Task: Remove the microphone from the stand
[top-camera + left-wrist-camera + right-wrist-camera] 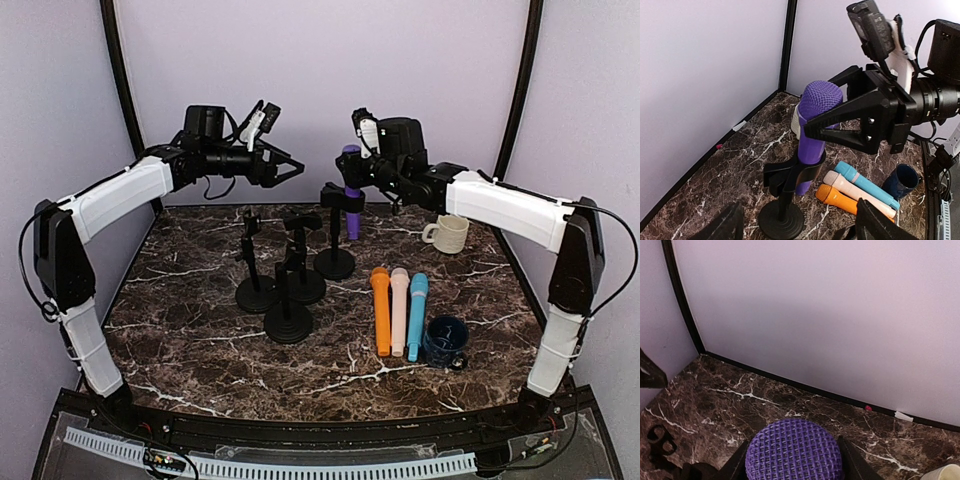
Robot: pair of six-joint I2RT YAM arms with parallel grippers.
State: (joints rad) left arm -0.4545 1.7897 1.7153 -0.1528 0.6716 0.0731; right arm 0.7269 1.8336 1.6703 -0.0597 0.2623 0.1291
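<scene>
Purple mic (811,145) stands upright in the clip of its stand (781,218), at the back of the desk (170,340). My right end effector (818,106) is clamped on its mesh head, one finger against either side. My left end effector (292,168) hovers in the air just left of it, fingers spread apart. Three other stands (288,325) cluster nearer me. Three loose mics (399,310) lie side by side to their right.
</scene>
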